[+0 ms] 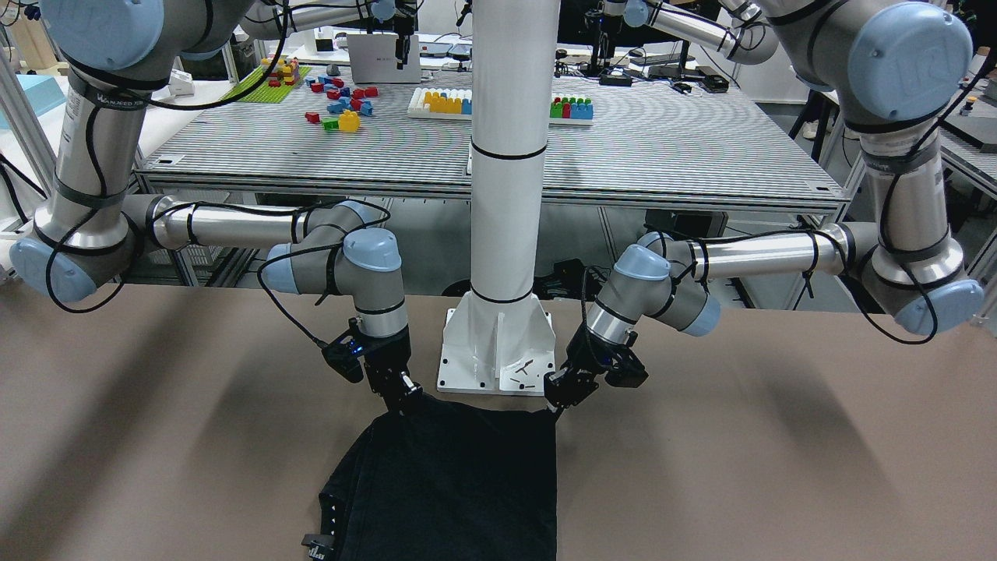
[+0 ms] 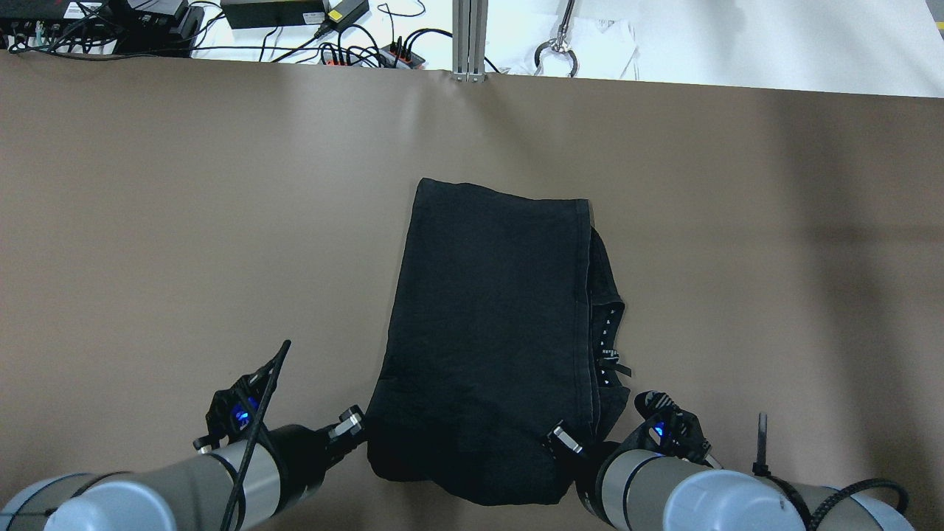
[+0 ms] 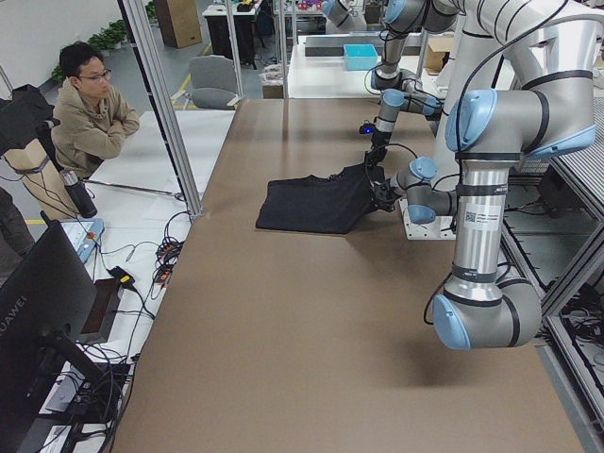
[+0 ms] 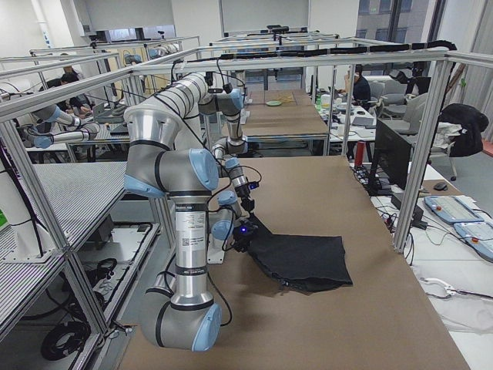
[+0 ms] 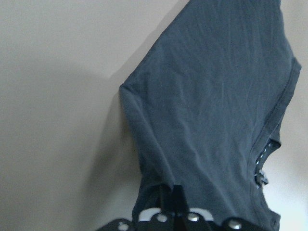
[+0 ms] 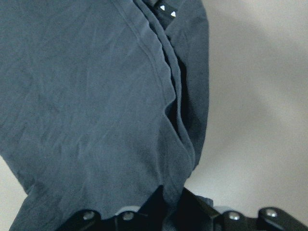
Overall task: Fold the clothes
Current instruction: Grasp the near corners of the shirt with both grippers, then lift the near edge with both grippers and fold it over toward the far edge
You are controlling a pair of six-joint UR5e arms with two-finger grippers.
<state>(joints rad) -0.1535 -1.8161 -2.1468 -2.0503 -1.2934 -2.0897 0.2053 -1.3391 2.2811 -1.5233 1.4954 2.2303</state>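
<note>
Seen from above, the left gripper point(image 2: 360, 431) is raised above the table at the near left corner of the black cloth point(image 2: 487, 332). Its fingers point(image 2: 346, 425) are squeezed close together, and the corner of the cloth is pinched between them. The left wrist camera shows the cloth going right into the closed fingers.

The black cloth lies in the middle of the brown table point(image 2: 147, 221). Its long side points away from the robot. The far end is flat on the table. The near edge rises up toward the two grippers. On the right side, another layer of the cloth sticks out from under the top one. It has a row of small white marks point(image 2: 605, 339) on it.

The right gripper point(image 2: 564, 436) is at the near right corner of the cloth. Its fingers are close together too, and they hold a bunch of cloth layers between them.

In the front camera, the held edge is just in front of the white pillar's base plate point(image 1: 498, 358).
</note>
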